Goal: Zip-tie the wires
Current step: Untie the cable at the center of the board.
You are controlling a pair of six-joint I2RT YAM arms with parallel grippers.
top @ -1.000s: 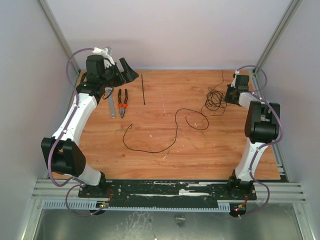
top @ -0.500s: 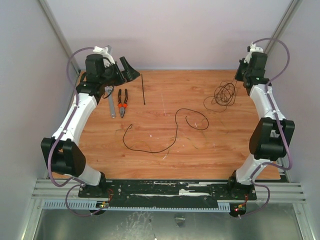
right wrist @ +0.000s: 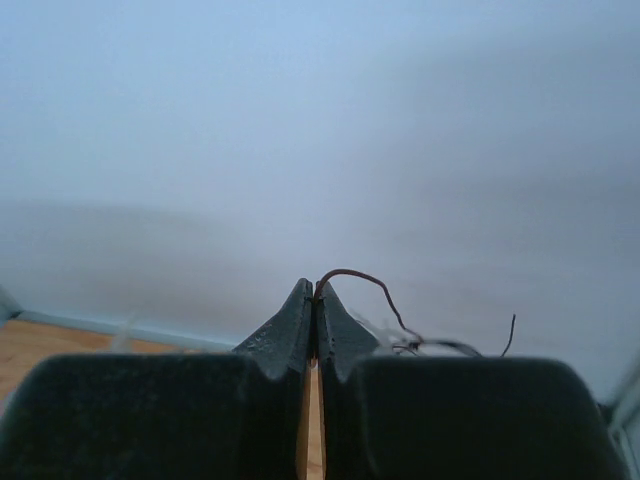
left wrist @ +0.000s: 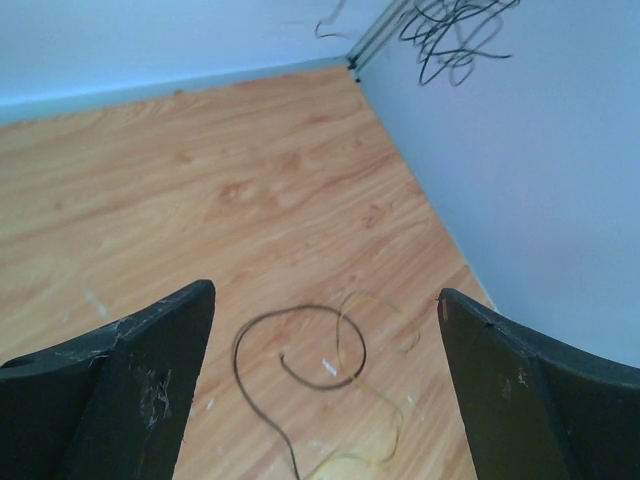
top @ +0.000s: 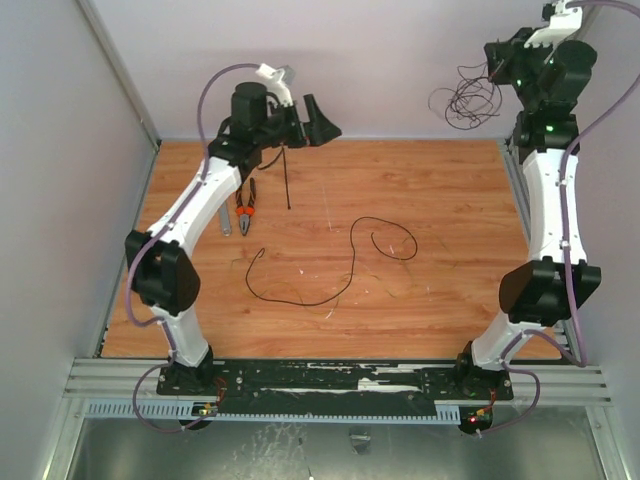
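A tangle of thin black wires [top: 466, 100] hangs in the air at the far right, in front of the back wall. My right gripper [top: 493, 62], raised high, is shut on one strand [right wrist: 358, 276] that curls out from between its tips [right wrist: 317, 289]. A long black wire [top: 351, 262] with faint olive-yellow strands lies looped on the table's middle. The left wrist view shows its curl [left wrist: 300, 352] below my open left gripper [left wrist: 325, 300], which holds nothing. That gripper [top: 316, 116] hovers above the far end of the zip tie [top: 286, 180], a straight black strip on the wood.
Orange-handled pliers [top: 246, 205] and a grey wrench [top: 223, 220] lie left of the zip tie, under the left arm. Walls close in the wooden table [top: 440, 290] on three sides, with metal rails in the far corners.
The right arm has lifted the wire tangle off the far right of the table and high up the back wall. The left arm has risen and swung right, its gripper still open.
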